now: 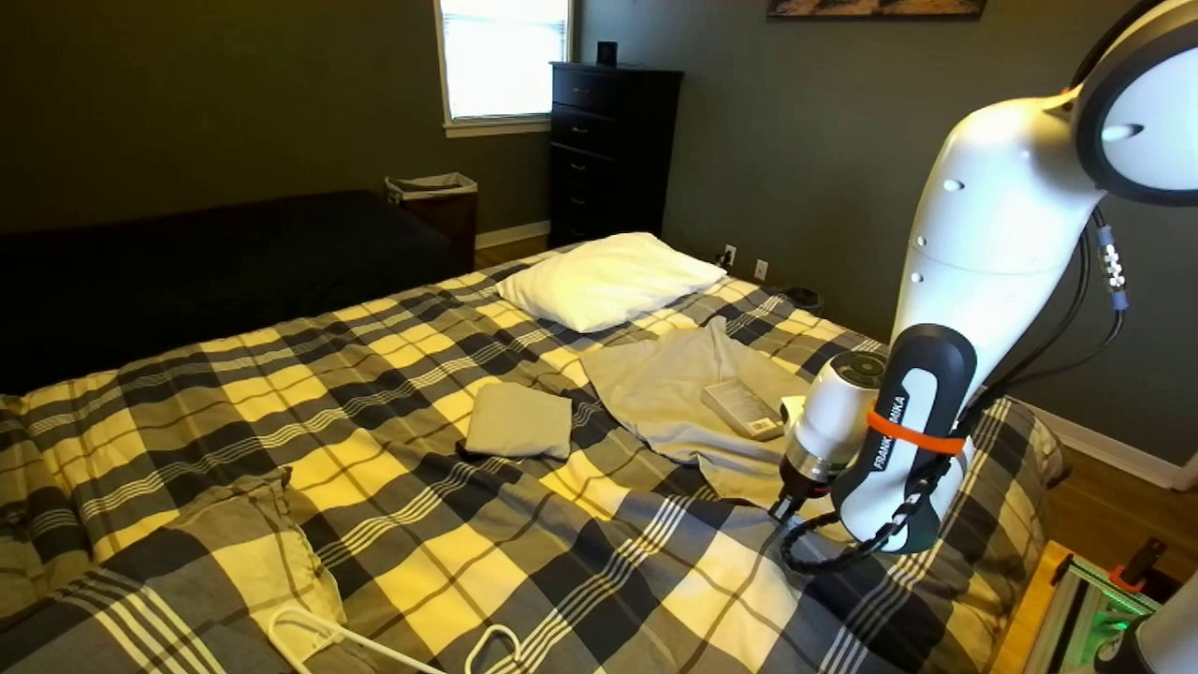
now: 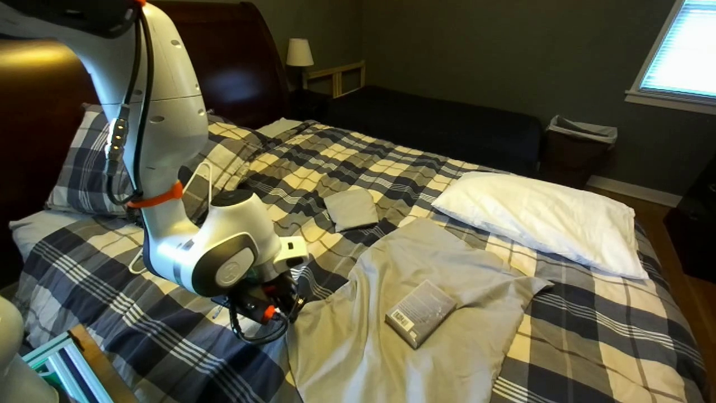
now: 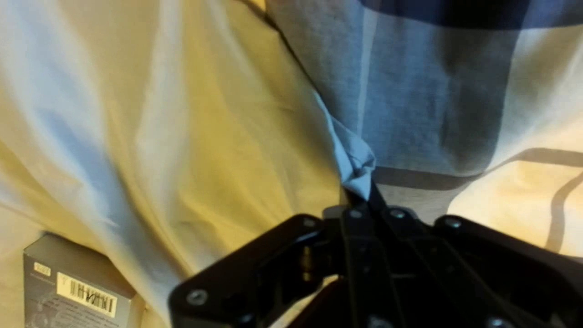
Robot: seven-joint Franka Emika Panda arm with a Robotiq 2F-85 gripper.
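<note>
One grey cloth (image 2: 400,266), rumpled beneath a barcoded box (image 2: 420,313), its edge, seemingly a corner, pinched by the tool (image 3: 368,199) to one side of that box; one white pillow (image 2: 545,221), apart from the box.

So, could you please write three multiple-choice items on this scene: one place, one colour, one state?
1. On what does the grey rectangular box lie?
A) white pillow
B) spread-out light-grey cloth
C) wooden floor

2. What colour is the thin band around the white robot arm?
A) orange
B) green
C) blue

3. The black two-fingered gripper is:
A) wide open
B) shut on the box
C) shut on the cloth

1 B: seen in both exterior views.
2 A: orange there too.
3 C: the wrist view shows it pinched.
</note>
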